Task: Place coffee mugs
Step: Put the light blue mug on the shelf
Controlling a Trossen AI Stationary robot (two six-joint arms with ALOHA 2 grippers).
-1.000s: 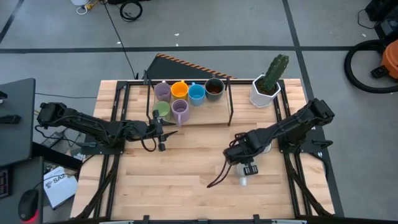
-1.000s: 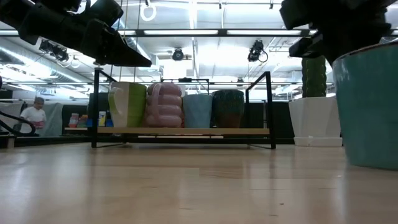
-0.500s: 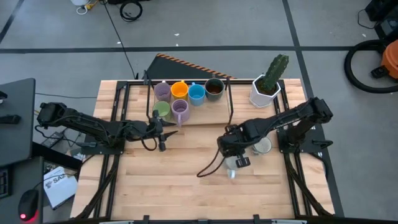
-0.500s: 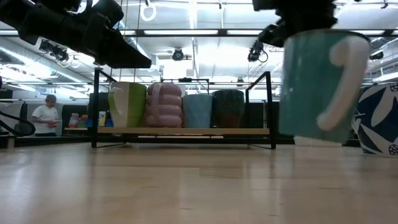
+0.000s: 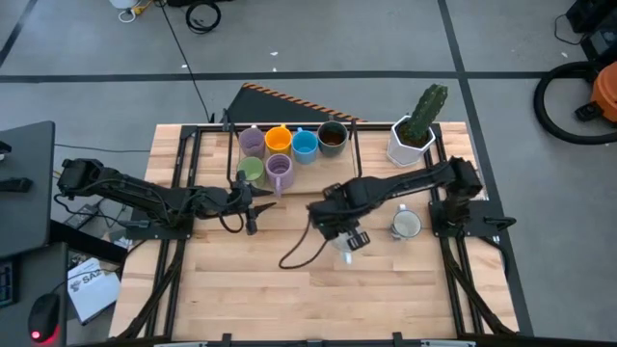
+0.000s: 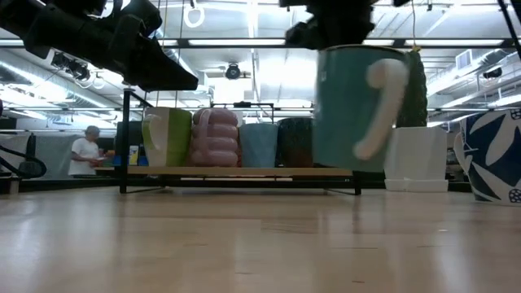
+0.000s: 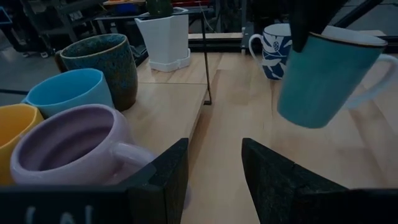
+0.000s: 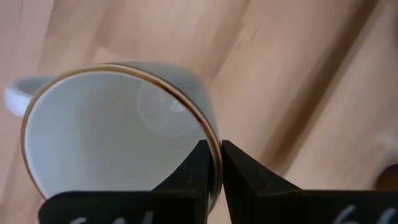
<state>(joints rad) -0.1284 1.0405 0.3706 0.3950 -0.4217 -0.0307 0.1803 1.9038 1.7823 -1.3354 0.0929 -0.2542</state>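
Note:
A teal mug [image 6: 350, 106] with a white inside and a white handle hangs over the table's middle, and my right gripper [image 8: 213, 163] is shut on it; the high view shows that gripper [image 5: 342, 234] right of centre. On the black-framed rack [image 5: 318, 183] at the far side stand purple [image 5: 253, 142], orange [image 5: 278, 138], blue [image 5: 305, 145], dark brown [image 5: 333, 138], green [image 5: 249, 172] and purple [image 5: 280, 170] mugs. My left gripper [image 7: 214, 180] waits open at the rack's front, beside the nearer purple mug [image 7: 68, 146], nothing between its fingers. My right gripper pinches the teal mug's rim [image 8: 205, 134], one finger inside the cup and one finger [image 8: 242, 177] outside its wall. The fingers point down from above. The mug [image 7: 323, 74] hangs below them, slightly tilted, mouth up, clear of the table.
A white mug with blue leaf print [image 5: 406, 225] stands on the table right of the held mug. The white faceted pot with a cactus [image 5: 413, 140] sits at the far right. Bare wood lies along the near half of the table [image 5: 289, 289].
My right gripper has carried the teal mug toward the table's left and upward, lifting it clear of the wood; the wrist has rolled, so the handle now shows. The white leaf-print mug behind it has come into sight. My left gripper has stayed in place.

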